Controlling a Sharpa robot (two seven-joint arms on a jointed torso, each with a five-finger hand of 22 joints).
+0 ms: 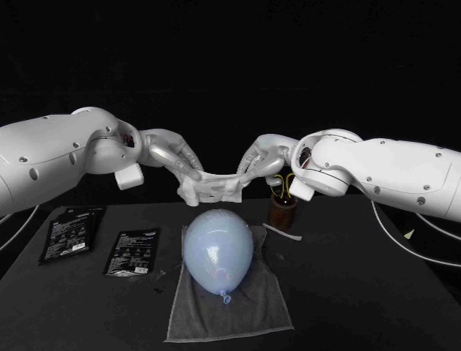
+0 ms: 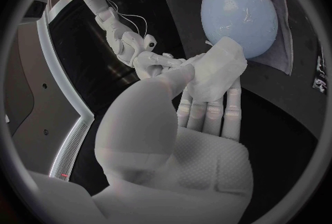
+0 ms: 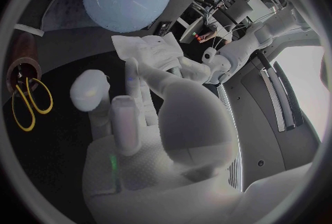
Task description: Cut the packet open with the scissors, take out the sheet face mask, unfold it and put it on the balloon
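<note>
Mask (image 1: 211,190) out, seemingly half-unfolded (scissors (image 1: 282,183) parked in cup (image 1: 283,212)); left hand (image 1: 177,164), right hand (image 1: 260,161) each pinch it above balloon (image 1: 218,250); draping remains.

sheet mask (image 3: 147,50) in robot hand (image 3: 166,119)

White mask (image 1: 215,190) crumpled, held above pale-blue balloon (image 1: 218,250); yellow-handled scissors (image 1: 283,184) upright, R; black packets (image 1: 72,234) flat, L.
</note>
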